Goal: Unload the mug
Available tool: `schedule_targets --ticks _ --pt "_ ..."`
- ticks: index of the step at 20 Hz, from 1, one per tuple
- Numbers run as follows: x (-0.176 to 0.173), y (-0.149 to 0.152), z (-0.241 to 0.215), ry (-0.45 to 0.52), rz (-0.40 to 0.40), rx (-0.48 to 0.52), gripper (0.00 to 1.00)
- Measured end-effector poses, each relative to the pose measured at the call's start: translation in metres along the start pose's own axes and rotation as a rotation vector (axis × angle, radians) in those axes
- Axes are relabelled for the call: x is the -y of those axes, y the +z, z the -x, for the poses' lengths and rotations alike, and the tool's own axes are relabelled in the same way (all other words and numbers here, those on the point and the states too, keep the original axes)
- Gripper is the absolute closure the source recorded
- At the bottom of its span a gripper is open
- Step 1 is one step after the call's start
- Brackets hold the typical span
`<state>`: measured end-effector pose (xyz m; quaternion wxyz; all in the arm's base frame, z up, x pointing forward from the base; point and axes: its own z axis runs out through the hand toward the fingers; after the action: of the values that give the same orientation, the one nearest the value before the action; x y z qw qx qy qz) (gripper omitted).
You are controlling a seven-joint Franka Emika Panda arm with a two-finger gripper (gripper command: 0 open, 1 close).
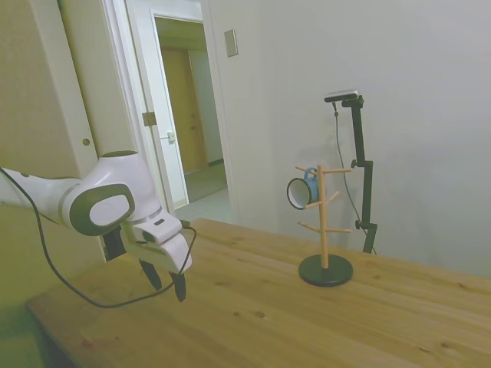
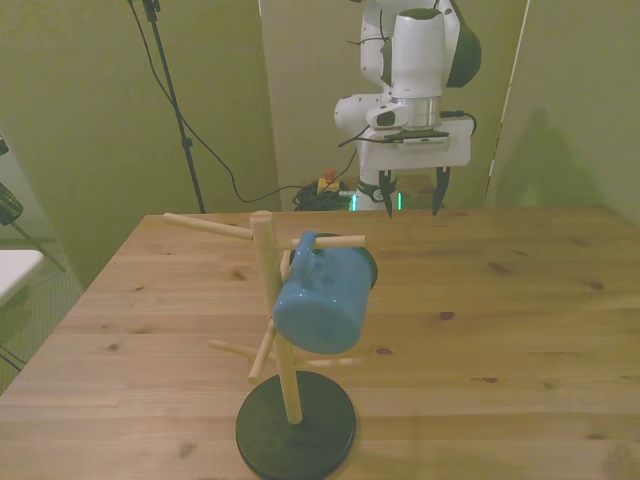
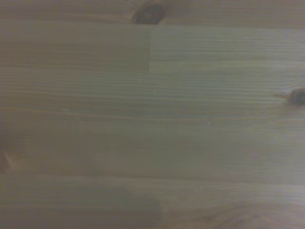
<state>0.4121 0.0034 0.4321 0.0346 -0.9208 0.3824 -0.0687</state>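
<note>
Light-blue mug [image 2: 320, 300] hanging on peg stand [image 2: 290, 385]

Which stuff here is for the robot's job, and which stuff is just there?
For the job:
- the mug, hanging on a peg
- the wooden peg stand that holds it
- the hand, open, far from the mug

Just there:
- the table
- the cables behind the table
- the open door

Your side view stands off the table [image 1: 253, 307] at its edge, looking across toward the peg stand [image 1: 324, 222] and wall. Your front view faces the robot, the stand [image 2: 280, 330] close up; the wrist camera stares down at blurred tabletop [image 3: 152, 124] planks.
</note>
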Motion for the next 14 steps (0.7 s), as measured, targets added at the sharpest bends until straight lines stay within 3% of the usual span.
schedule_targets --ticks 7,14 --pt "0.002 -0.002 -0.003 0.0 -0.011 -0.01 0.0" --pt "0.02 -0.011 -0.019 -0.038 -0.131 -0.108 0.0"
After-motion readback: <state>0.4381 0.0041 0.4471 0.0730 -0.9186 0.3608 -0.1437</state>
